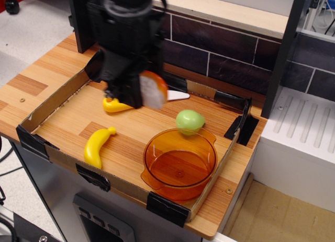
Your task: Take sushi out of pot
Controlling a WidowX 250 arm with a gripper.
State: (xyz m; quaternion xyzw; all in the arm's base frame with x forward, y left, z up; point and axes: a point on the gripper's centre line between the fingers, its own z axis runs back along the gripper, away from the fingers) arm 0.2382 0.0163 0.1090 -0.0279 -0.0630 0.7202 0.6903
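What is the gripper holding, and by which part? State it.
The gripper holds the sushi, lifted clear of the pot. The grip sits on the sushi's left side; motion blur hides the exact contact.

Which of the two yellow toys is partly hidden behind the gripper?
The yellow-handled toy knife, farther back in the tray. The gripper, holding the sushi, covers its middle. The banana lies fully visible near the front edge.

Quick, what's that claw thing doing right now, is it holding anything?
Gripper: closed on the sushi, held up in the air, clear of the pot.
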